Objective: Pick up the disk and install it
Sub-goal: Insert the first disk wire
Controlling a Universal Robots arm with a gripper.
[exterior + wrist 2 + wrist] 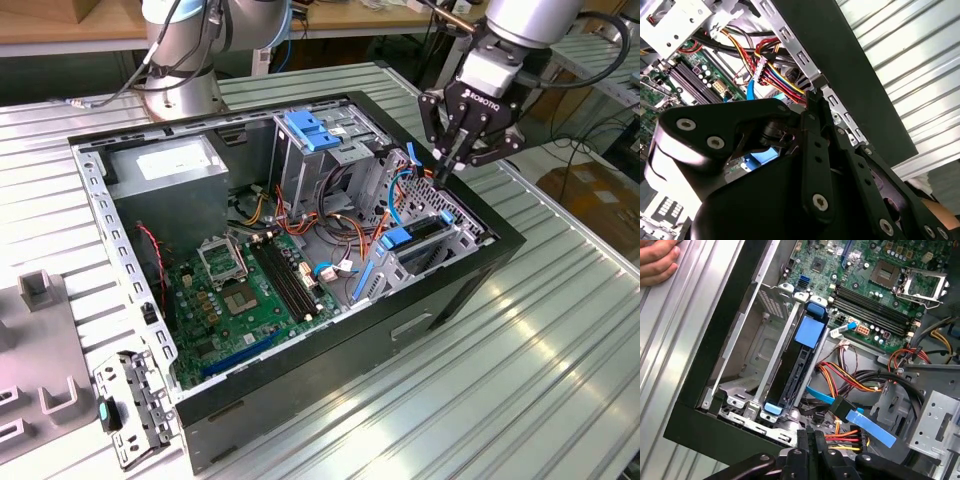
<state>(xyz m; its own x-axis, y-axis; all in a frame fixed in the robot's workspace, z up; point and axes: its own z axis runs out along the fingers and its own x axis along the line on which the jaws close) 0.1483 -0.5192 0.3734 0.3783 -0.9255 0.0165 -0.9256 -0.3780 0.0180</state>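
One gripper (442, 172) hangs at the upper right of the exterior view, over the right-hand edge of the open case (300, 390). It is pinched to a narrow close and seems to hold something thin. Both wrist views agree, showing the tips almost meeting.

The disk (799, 370) is not in the gripper. It stands on edge in the cage (757, 352) at the middle of the first wrist view. A blue tab caps its upper end and a smaller blue piece marks its lower end. The gripper's tips sit at the lower middle of that frame, near the lower end, and I see no contact. A bundle of cables (850, 377) runs just to the right of the disk, and the motherboard (875, 295) fills the upper right. A person's hand (655, 262) rests on the worktop (520, 380) at the upper left corner.

By my reading, the pick-up is done and the work is at the end of the install, with the disk slotted into its bay. I cannot tell whether it is pushed fully home. If it needs seating, that would call for a press from the closed tips onto the disk's end. The press should go straight along the cage rails, clear of the cables beside it.
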